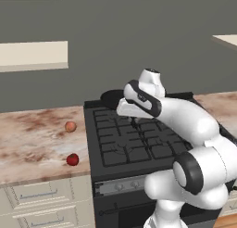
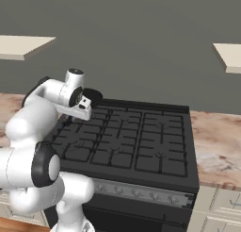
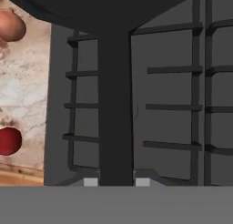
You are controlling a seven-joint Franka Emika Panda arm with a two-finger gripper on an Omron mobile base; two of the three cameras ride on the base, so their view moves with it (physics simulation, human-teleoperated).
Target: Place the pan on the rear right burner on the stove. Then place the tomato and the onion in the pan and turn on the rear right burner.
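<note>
My pincer (image 3: 116, 181): pinching pan (image 3: 113, 9) handle, frame centre, above stove (image 3: 173, 109) grates. Marbled tabletop (image 1: 32, 139), frame left: onion (image 1: 70, 126), tomato (image 1: 72, 159). Grey wall behind.

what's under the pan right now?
Stove grates show beneath the pan and its handle, held in the fingers. Whatever lies directly below the pan's body is covered.

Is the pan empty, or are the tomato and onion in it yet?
Cannot tell for the pan, its inside is hidden. But the tomato and onion are out, both lying on the counter left of the stove.
</note>
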